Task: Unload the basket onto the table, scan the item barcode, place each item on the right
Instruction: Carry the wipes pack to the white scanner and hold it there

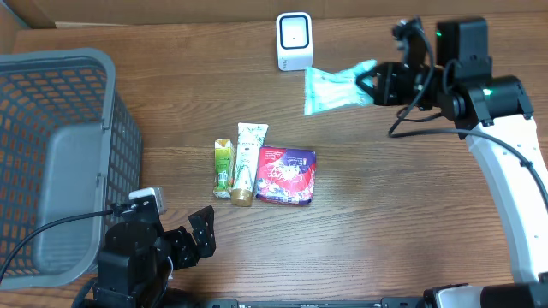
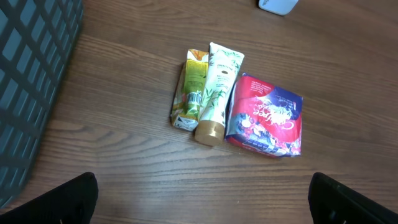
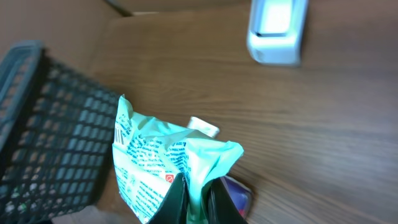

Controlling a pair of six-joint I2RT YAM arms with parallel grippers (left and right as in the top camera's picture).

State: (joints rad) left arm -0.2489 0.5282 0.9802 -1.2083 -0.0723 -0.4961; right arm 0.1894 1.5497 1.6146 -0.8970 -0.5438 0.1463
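The mint-green packet point(image 1: 334, 88) hangs in the air just right of the white barcode scanner point(image 1: 294, 40), its far end clamped in the right gripper point(image 1: 372, 84). This looks like the presenting step. The next move likely calls for turning the packet's barcode toward the scanner's face. Nearer the robot than the scanner lie a green sachet point(image 1: 223, 168), a cream tube point(image 1: 247, 162) and a red snack pack point(image 1: 287, 176). Farther off, the left gripper point(image 1: 195, 239) stands spread wide and empty beside a grey basket point(image 1: 51, 154).

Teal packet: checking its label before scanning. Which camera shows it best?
Right wrist: the teal packet is close-up, printing visible, pinched between the right fingers. Overhead shows it small, near the white scanner. Left wrist misses it.
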